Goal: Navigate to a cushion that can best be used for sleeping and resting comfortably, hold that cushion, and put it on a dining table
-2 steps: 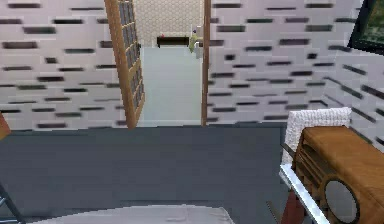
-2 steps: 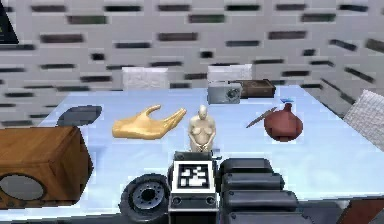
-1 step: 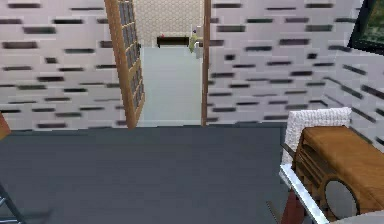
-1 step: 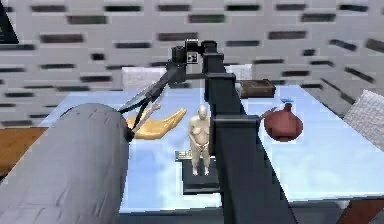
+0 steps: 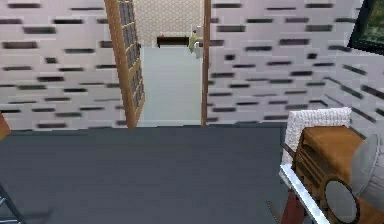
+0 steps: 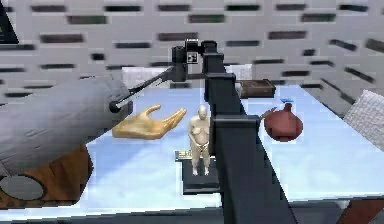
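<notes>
A big grey cushion hangs at the arm side view's left, tilted, above the near left end of a pale glass-topped dining table. The dark arm rises from the bottom edge to its white marker squares. From there the gripper reaches left, and its thin fingers meet the cushion's far end, so the gripper holds the cushion. The cushion's grey curve also shows at the forward view's right edge, over the table's corner.
On the table stand a wooden radio, a tan hand-shaped piece, a small figure statuette, a red-brown pot and a dark box. White chairs ring it. Ahead, dark floor leads to an open wooden door.
</notes>
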You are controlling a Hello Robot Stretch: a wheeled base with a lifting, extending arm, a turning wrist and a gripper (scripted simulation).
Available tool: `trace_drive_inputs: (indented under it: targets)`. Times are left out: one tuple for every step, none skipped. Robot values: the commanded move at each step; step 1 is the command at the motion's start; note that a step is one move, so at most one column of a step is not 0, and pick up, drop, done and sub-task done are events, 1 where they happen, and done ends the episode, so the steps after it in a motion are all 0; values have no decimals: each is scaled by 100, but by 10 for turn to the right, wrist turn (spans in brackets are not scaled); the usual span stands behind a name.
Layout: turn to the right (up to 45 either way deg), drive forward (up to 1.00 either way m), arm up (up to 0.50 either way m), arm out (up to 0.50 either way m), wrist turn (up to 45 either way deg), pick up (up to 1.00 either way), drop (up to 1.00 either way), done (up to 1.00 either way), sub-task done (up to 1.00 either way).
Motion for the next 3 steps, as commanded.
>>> trace_drive_inputs:
  targets:
    - [0, 0, 0, 0, 450, 0, 0, 0, 0]
    - [0, 0, 0, 0, 270, 0, 0, 0, 0]
    - [0, 0, -32, 0, 0, 0, 0, 0, 0]
